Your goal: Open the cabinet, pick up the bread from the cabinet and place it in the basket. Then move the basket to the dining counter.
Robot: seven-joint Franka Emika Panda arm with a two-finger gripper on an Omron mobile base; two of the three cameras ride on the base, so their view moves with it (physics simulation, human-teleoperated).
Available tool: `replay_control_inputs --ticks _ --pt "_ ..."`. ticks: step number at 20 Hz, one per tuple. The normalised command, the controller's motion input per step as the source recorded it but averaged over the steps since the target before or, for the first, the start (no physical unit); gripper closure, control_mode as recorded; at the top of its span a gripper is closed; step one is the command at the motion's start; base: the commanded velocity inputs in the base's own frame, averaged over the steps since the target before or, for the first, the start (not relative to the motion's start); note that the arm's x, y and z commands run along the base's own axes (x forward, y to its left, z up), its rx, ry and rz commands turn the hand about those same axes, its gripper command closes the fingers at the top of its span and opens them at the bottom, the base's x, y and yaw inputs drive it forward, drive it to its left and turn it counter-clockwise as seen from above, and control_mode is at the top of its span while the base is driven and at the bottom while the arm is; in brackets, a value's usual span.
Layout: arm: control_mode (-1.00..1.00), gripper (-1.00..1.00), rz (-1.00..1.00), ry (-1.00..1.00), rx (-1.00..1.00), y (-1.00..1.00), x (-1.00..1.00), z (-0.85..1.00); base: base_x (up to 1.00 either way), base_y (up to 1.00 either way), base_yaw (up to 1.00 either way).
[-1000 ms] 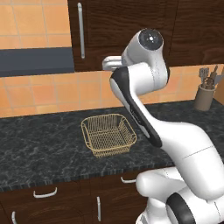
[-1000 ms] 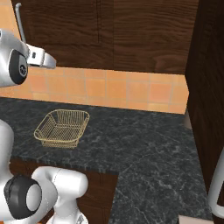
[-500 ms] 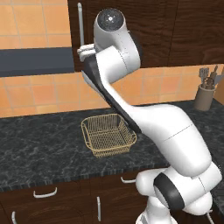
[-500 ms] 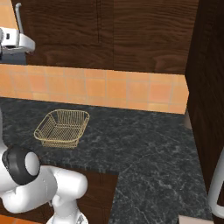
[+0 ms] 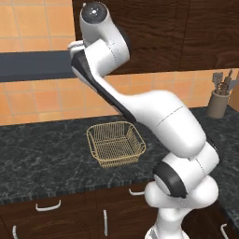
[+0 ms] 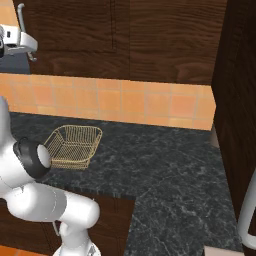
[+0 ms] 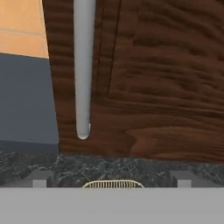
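Silver bar handle [image 7: 84, 65] on cabinet [image 7: 162, 78] just ahead of gripper [image 7: 111, 181], fingers apart; likely rigid, slick; best clamped mid-bar.

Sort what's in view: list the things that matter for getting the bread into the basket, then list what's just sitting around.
For the job:
- cabinet, door shut
- handle, straight ahead of the claw
- basket, empty on the black countertop

Just lying about:
- utensil holder at the counter's far right
- lower drawers under the counter
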Motion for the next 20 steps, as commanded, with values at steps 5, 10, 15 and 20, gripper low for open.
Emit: replay_control_inputs --ticks 5,10,15,20 --pt "-1.00 -1.00 0.00 0.00 0.00 0.29 0.56 0.00 0.00 0.00 0.00" --pt "-1.00 -1.00 0.00 0.00 0.00 0.15 0.53 0.00 0.00 0.00 0.00" --pt "-1.00 -1.00 0.00 -0.03 0.02 0.00 0.15 0.00 0.00 0.00 0.00" --pt "-1.00 -1.00 0.00 -0.01 0.00 0.05 0.13 -0.01 0.00 0.00 0.00"
